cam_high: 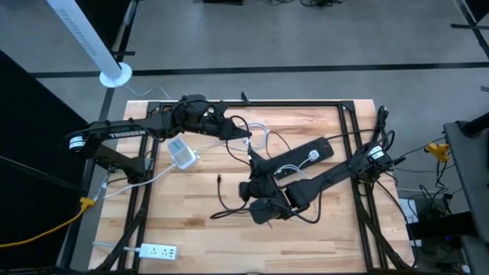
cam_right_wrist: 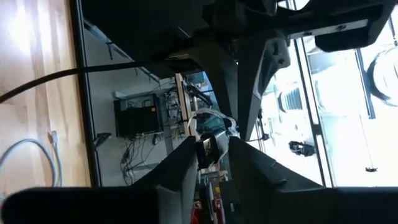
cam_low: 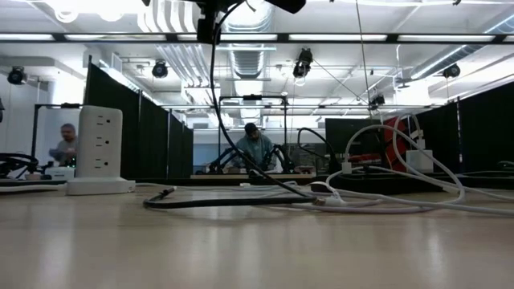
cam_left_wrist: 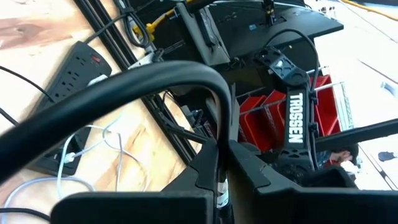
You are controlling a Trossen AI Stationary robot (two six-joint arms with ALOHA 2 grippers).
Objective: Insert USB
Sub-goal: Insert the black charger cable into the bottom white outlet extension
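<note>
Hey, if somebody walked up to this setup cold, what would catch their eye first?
Probably the two dark arms meeting over the middle of the wooden table, with the left gripper shut on a thin black cable that arches away from it. Next, the tangle of black and white cords around the black power strip at centre, and the white outlet tower standing upright at the table's left side.

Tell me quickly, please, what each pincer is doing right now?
Left pincer: shut on the black cable.
Right pincer: closing around a small USB plug; whether the grip is firm cannot be told.
</note>
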